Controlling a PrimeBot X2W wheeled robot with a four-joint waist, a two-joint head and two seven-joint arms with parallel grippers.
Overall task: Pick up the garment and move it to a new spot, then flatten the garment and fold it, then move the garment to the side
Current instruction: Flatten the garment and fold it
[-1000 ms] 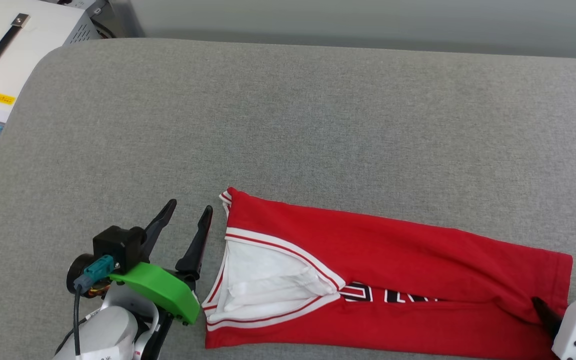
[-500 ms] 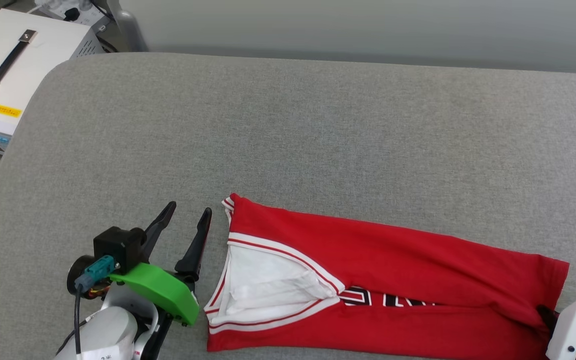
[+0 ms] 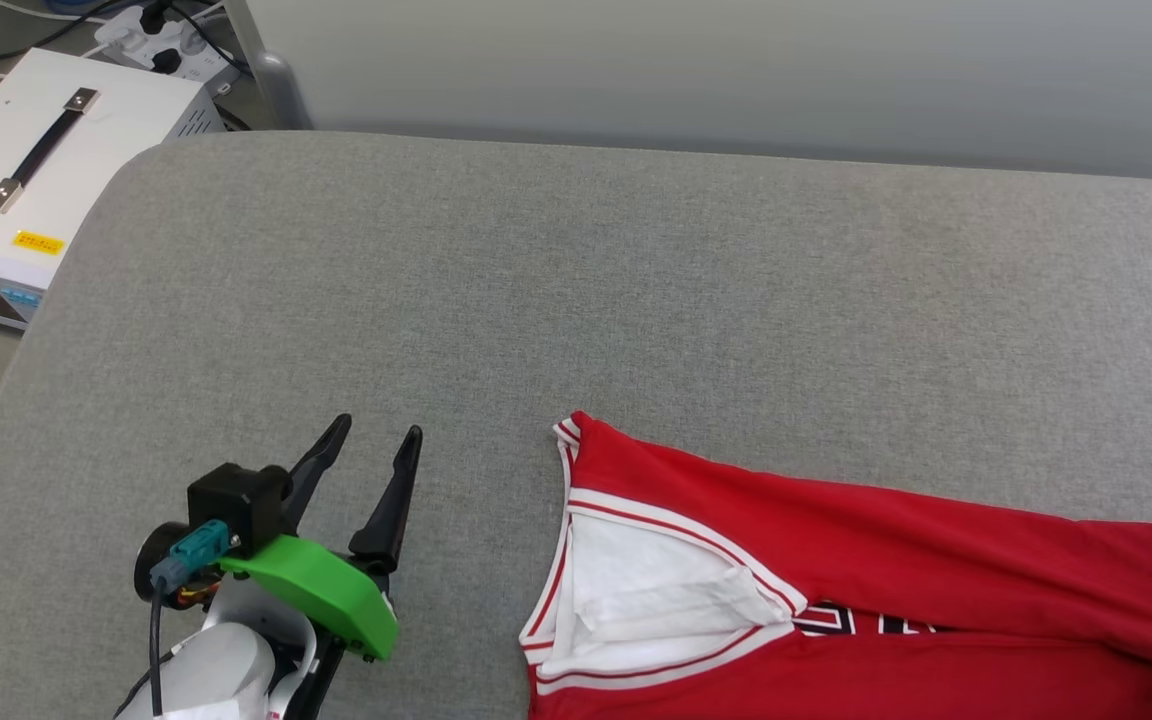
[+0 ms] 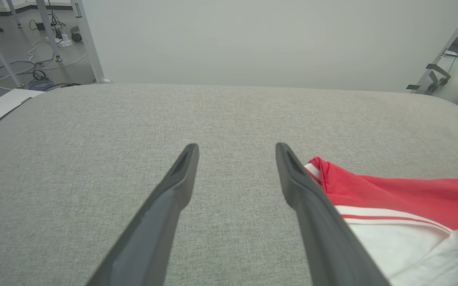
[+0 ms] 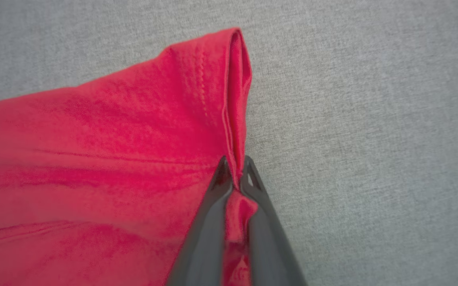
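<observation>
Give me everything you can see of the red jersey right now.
The garment is red knit-looking cloth, folded lengthwise into a long band on the grey padded surface. White inner fabric with red-and-white striped trim shows at its left end, and part of a black, white-outlined print peeks along the fold. The right gripper is shut on its hemmed edge.
</observation>
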